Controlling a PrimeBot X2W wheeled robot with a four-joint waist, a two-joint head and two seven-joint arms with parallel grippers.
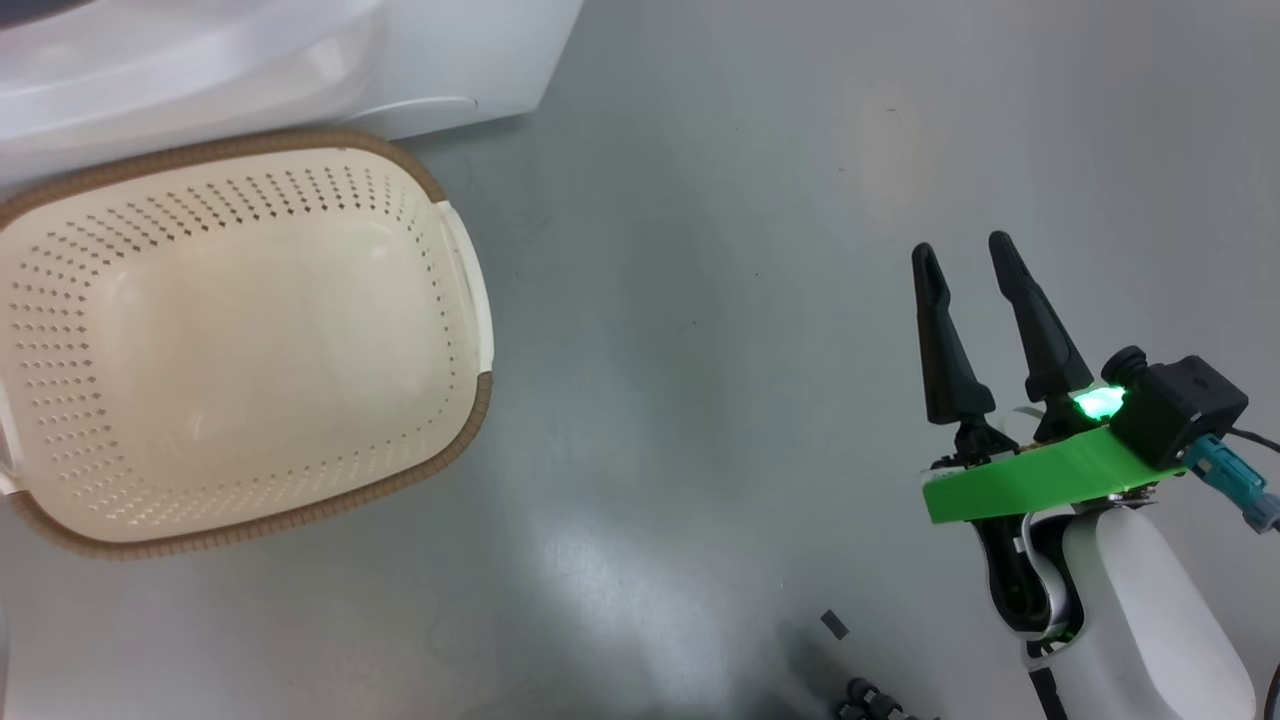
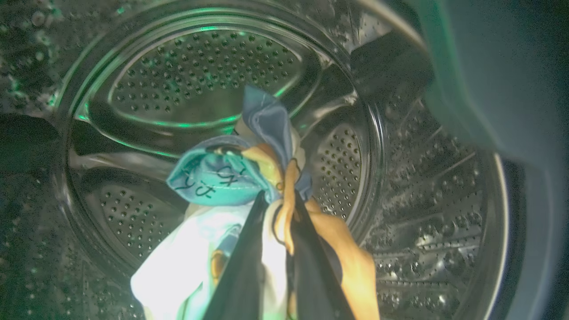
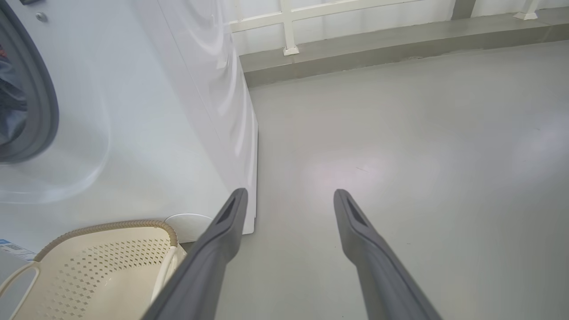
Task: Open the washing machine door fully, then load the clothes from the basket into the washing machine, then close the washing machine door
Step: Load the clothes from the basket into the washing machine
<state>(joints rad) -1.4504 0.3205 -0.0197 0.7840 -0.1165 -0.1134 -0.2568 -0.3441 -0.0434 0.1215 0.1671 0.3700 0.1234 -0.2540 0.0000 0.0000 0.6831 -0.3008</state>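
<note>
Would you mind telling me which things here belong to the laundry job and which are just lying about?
Job in hand: the washing machine, its drum, the clothes pinched in the left gripper, the empty basket, the open right gripper.

Lying about: a small dark scrap on the floor, the white railing.

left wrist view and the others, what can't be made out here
- Left wrist view: how many clothes the shut left claw holds; they are bunched, in dim green light.
- Left wrist view: blurred dark shape at upper right; too close to name.
- Head view: the basket, its left end cut by the edge.
- Right wrist view: the washing machine opening, cut by the left edge.
</note>
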